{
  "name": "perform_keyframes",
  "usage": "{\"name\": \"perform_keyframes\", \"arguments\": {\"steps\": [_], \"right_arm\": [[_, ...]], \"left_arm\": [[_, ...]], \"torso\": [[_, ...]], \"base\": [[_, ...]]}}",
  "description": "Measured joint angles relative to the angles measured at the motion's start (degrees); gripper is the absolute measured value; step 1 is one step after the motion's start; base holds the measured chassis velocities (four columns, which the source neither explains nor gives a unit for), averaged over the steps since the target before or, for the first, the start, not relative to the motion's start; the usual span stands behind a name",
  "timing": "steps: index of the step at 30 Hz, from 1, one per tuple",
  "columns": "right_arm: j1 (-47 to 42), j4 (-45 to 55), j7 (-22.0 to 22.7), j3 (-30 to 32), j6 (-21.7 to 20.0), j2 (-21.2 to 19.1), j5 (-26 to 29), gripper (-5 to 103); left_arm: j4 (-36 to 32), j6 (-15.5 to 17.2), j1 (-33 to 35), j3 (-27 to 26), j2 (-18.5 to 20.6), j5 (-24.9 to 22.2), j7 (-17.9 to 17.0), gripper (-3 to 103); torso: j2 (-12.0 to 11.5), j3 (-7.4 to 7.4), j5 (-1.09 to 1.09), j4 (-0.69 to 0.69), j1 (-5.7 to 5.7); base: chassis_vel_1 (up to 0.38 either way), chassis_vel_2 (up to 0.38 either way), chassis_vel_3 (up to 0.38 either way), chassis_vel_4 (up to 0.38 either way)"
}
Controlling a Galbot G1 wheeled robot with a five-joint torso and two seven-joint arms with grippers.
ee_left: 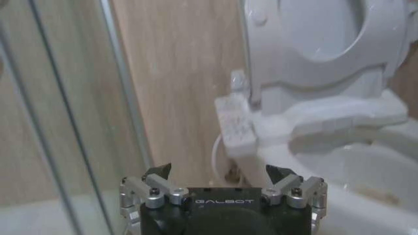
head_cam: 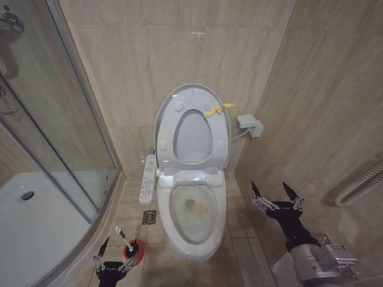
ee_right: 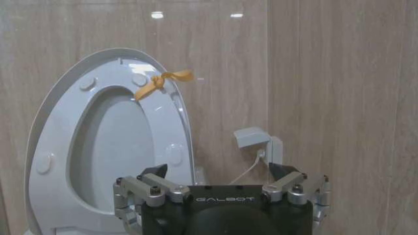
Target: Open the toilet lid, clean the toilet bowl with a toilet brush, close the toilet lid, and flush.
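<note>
Toilet lid upright against wall; opening done. Toilet bowl exposed, stain visible. Toilet brush in red holder on floor, left of bowl. Left gripper just beside brush, jaws wide, empty. Right gripper right of bowl, jaws wide, idle. Step in hand: fetching brush; next likely needs jaws closing around thin handle.

Even, warm indoor light fills the bathroom. Two ceiling lamps glint as small bright spots on the glossy tiled wall. The left wrist view is soft and blurred, while the toilet lid looks sharp in the right wrist view. Shadows are faint.
</note>
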Motion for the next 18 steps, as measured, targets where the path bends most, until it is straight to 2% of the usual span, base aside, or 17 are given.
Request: {"name": "perform_keyframes", "arguments": {"steps": [1, 4, 5, 6, 8, 9, 10, 18], "right_arm": [[0.0, 0.0, 0.0, 0.0, 0.0, 0.0, 0.0, 100], [0.0, 0.0, 0.0, 0.0, 0.0, 0.0, 0.0, 100], [0.0, 0.0, 0.0, 0.0, 0.0, 0.0, 0.0, 100], [0.01, 0.0, 0.0, 0.01, 0.0, 0.0, 0.0, 100], [0.0, 0.0, 0.0, 0.0, 0.0, 0.0, 0.0, 100], [0.0, 0.0, 0.0, 0.0, 0.0, 0.0, 0.0, 100], [0.0, 0.0, 0.0, 0.0, 0.01, 0.0, 0.0, 100], [0.0, 0.0, 0.0, 0.0, 0.01, 0.0, 0.0, 100]], "left_arm": [[0.0, 0.0, 0.0, 0.0, 0.0, 0.0, 0.0, 99], [7.08, -2.03, -3.28, -0.66, 0.27, -4.95, 0.67, 96], [7.08, -2.03, -3.28, -0.66, 0.27, -4.95, 0.67, 96], [10.61, -3.66, -5.03, -1.13, 0.31, -6.71, 1.2, 96], [12.9, -4.58, -6.22, -1.37, 0.39, -7.77, 1.42, 96], [16.05, -5.79, -7.98, -1.34, 0.9, -9.91, 1.53, 96], [17.81, -6.55, -9.2, -1.09, 1.45, -11.65, 1.58, 100], [24.59, -7.32, -16.27, -0.56, 4.5, -17.45, 3.29, 99]], "torso": [[0.0, 0.0, 0.0, 0.0, 0.0], [0.0, 0.0, 0.0, -0.01, 0.0], [0.0, 0.0, 0.0, -0.01, 0.0], [0.0, 0.0, 0.0, -0.01, 0.0], [0.0, 0.0, 0.0, 0.0, 0.0], [0.0, 0.0, -0.01, 0.0, 0.0], [0.0, 0.0, -0.01, -0.01, 0.0], [0.0, 0.0, 0.0, -0.01, 0.0]], "base": [[0.0, 0.0, 0.0, 0.0], [0.0, 0.0, 0.0, 0.0], [0.0, 0.0, 0.0, 0.0], [0.0, 0.0, 0.0, 0.0], [0.0, 0.0, 0.0, 0.0], [0.0, 0.0, 0.0, 0.0], [0.0, 0.0, 0.0, 0.0], [0.0, 0.0, 0.0, 0.0]]}}
